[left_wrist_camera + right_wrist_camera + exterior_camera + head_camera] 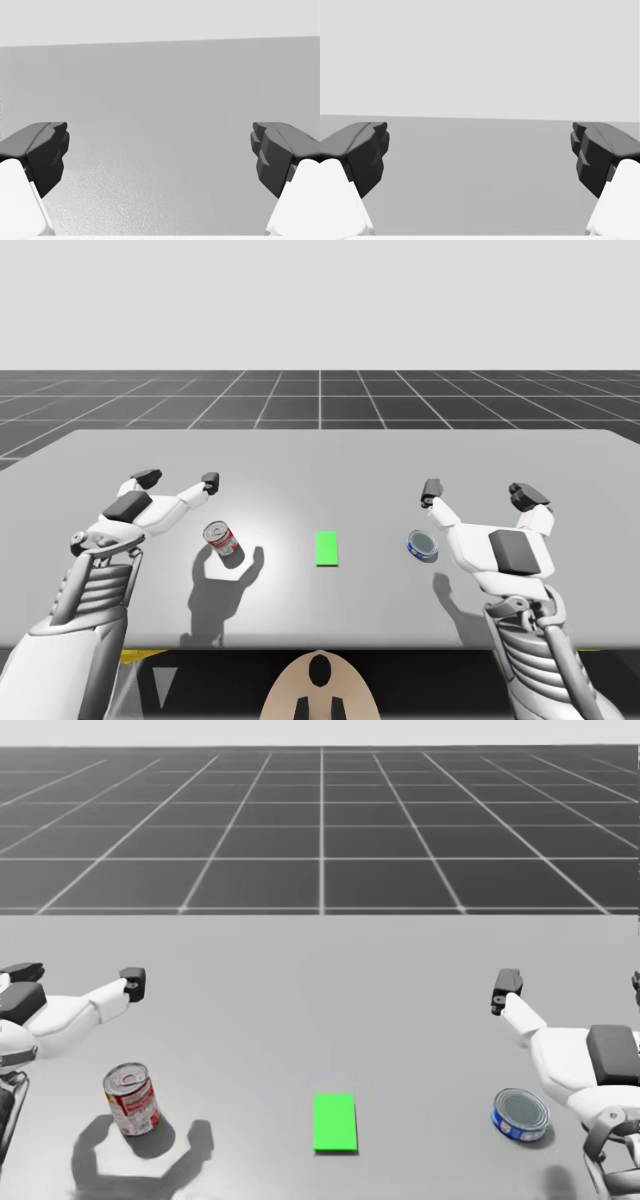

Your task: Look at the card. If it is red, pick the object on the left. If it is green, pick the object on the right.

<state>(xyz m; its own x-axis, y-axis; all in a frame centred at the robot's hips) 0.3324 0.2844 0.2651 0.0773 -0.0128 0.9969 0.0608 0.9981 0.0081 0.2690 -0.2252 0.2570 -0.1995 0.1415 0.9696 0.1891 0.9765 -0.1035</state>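
- High view: the green card is seen mid-table; the blue can, right of it, lies just near-left of the right gripper, well apart from the left gripper.
- Head view: the can is seen nearer than the right gripper.
- Wrist views: both grippers are shown spread wide, with nothing held.

In the head view, my right gripper is losing most of its outer finger past the edge at three o'clock, and my left arm is running off at nine o'clock. The red-and-white upright metal can is showing label print too small to make out.
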